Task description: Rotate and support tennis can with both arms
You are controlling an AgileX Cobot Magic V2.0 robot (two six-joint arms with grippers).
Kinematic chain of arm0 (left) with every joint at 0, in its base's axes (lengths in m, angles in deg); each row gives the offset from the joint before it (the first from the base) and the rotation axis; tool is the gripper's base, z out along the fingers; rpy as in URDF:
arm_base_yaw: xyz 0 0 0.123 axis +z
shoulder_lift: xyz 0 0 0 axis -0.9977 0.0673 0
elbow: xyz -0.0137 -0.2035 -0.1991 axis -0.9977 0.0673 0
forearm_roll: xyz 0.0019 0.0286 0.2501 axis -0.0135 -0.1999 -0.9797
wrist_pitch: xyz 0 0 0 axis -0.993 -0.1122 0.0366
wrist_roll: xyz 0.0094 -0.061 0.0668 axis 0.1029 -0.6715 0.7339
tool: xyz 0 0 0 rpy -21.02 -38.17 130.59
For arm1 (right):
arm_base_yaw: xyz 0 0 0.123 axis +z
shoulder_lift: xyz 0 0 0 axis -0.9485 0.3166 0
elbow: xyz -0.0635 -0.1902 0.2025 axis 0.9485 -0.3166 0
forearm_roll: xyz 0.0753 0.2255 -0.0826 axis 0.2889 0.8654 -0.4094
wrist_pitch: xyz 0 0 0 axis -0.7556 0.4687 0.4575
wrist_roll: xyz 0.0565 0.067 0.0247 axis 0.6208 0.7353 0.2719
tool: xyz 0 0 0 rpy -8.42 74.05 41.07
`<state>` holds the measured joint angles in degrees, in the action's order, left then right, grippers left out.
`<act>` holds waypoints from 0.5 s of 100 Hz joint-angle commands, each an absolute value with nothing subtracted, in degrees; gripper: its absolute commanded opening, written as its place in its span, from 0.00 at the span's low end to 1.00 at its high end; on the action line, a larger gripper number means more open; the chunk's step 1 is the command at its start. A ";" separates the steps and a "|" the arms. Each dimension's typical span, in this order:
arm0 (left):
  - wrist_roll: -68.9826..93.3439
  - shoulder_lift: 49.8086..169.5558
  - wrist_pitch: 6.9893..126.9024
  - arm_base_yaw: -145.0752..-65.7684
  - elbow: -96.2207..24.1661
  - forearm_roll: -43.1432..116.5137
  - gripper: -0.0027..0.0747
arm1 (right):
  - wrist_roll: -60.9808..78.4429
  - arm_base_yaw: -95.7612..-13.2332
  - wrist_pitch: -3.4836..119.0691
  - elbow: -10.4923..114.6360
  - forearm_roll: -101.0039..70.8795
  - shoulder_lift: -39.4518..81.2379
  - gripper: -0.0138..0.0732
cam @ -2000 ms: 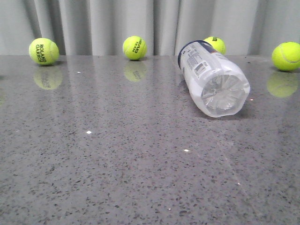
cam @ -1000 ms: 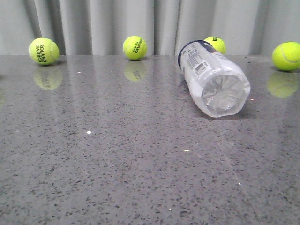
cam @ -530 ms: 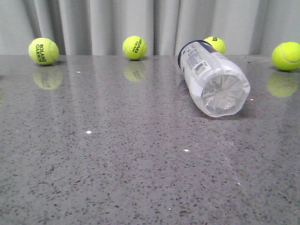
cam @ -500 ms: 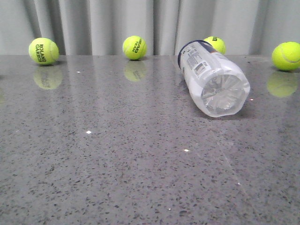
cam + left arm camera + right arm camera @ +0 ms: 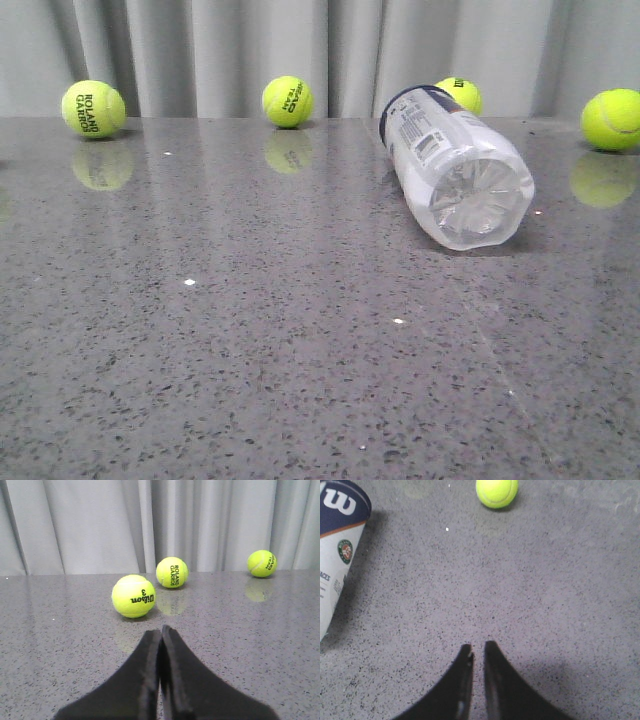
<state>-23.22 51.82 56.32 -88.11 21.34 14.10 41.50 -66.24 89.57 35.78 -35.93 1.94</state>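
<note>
The tennis can [image 5: 450, 170] lies on its side at the right of the grey table [image 5: 250, 330], clear base towards me, dark blue rim at the far end. No gripper shows in the front view. In the right wrist view the can's navy and white label with the round logo [image 5: 337, 555] is at the picture's edge, well apart from my right gripper [image 5: 478, 646], whose fingers stand almost together with a thin gap, empty, above bare table. My left gripper [image 5: 161, 629] is shut and empty; the can is out of its view.
Several yellow-green tennis balls [image 5: 93, 109] [image 5: 287, 101] [image 5: 460, 95] [image 5: 611, 120] lie along the table's far edge by a grey curtain. Three balls lie ahead of the left gripper, the nearest [image 5: 133, 595] close. One ball [image 5: 496, 492] lies ahead of the right gripper.
</note>
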 commanded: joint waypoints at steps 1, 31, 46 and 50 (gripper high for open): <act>-23.81 49.95 51.82 -88.03 23.87 14.25 0.01 | 41.08 -66.54 86.96 38.32 -35.63 3.36 0.46; -23.81 49.95 51.82 -88.03 23.87 14.25 0.01 | 41.08 -66.54 85.80 38.40 -34.10 3.60 0.88; -23.81 49.95 51.82 -88.03 23.87 14.25 0.01 | 41.02 -66.54 85.36 38.63 -32.02 3.54 0.88; -23.81 49.95 51.82 -88.03 23.87 14.25 0.01 | 40.67 -66.54 85.98 39.17 -31.49 3.66 0.88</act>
<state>-23.22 51.82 56.32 -88.11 21.34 14.10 41.50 -66.24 89.46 36.46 -32.48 3.45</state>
